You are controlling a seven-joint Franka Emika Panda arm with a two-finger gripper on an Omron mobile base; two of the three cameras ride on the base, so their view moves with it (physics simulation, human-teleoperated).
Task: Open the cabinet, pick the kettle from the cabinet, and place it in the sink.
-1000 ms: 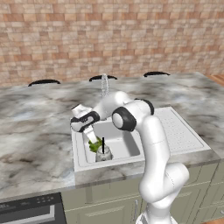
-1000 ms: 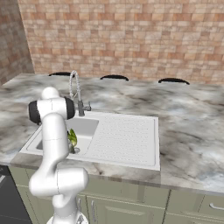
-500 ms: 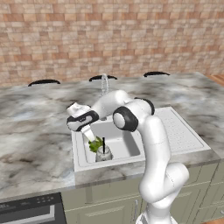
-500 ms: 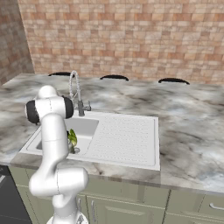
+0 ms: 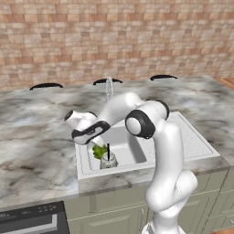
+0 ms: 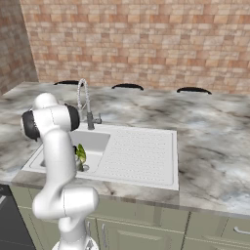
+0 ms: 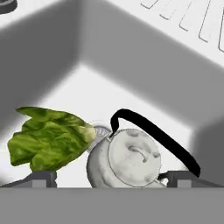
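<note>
My end effector [image 7: 111,177] hangs open above the kettle [image 7: 129,157] in the sink [image 7: 131,61]; it looks rigid, smooth, probably slippery, best taken by its thin black handle [image 7: 151,131].

The arm bends low, its fingers [image 7: 43,178] apparently spread wide.

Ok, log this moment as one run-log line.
stage: kettle placed | kettle: in sink basin, beside leafy green | gripper: open, above kettle
</note>
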